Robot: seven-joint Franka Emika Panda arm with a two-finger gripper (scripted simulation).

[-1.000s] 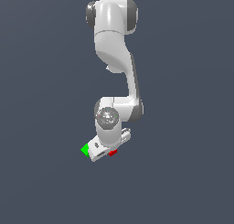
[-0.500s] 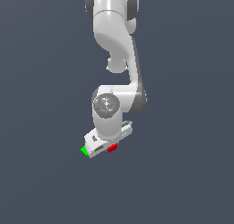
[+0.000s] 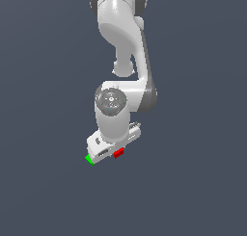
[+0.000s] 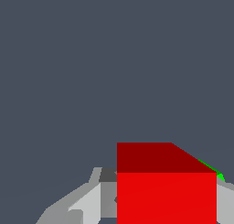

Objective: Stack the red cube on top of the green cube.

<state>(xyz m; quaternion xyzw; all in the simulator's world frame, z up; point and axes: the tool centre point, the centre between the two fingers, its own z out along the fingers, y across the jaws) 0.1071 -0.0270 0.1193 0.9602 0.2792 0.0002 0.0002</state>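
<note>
Briefly: one red cube (image 3: pixel 118 153), one green cube (image 3: pixel 89 159), one white arm (image 3: pixel 126 52). Nothing else lies on the flat grey worktop (image 3: pixel 48 191).

Seen from outside, the arm hangs nearly straight down over both cubes, and the hand body hides most of them. The red cube peeks out at the hand's edge toward the exterior view's right; the green cube shows as a small corner at the opposite edge, toward the exterior view's left. The gripper (image 3: pixel 104 154) sits between those two visible bits.

In the wrist view the red cube (image 4: pixel 166 191) fills the near part of the picture, close up between the fingers (image 4: pixel 87 205). It sits square, one flat face toward the camera, top face level, no long axis. Only a thin sliver of the green cube (image 4: pixel 219 175) shows past the red cube's far corner.

Cannot tell whether the fingers press on the red cube or merely flank it; contact is hidden.
</note>
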